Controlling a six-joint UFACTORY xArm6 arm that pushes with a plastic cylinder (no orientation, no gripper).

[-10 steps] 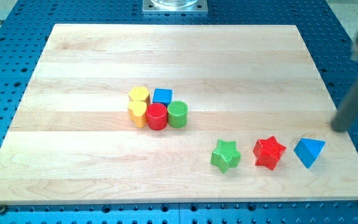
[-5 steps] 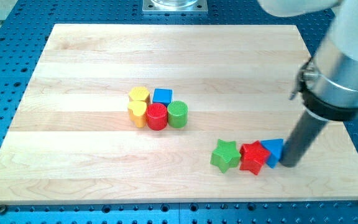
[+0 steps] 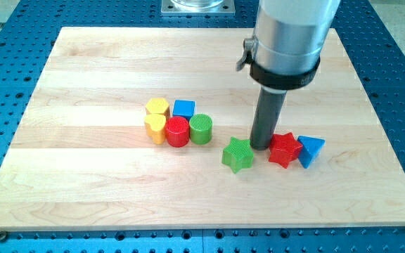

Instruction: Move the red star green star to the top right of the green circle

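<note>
The arm comes down from the view's top, right of centre, as a broad pale grey cylinder ringed at its lower edge by a black collar with a small bracket on its left side. Below the collar a straight dark rod hangs upright, much narrower than the housing above it. My tip (image 3: 261, 146) sits at the rod's lower end, down at the counter, in the lower right-of-centre part of the view.

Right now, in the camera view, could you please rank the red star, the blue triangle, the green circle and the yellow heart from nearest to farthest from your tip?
From my tip:
1. Red star, just to its right in the view.
2. Blue triangle, right, beyond the red star.
3. Green circle, to the view's left.
4. Yellow heart, farthest left.
</note>
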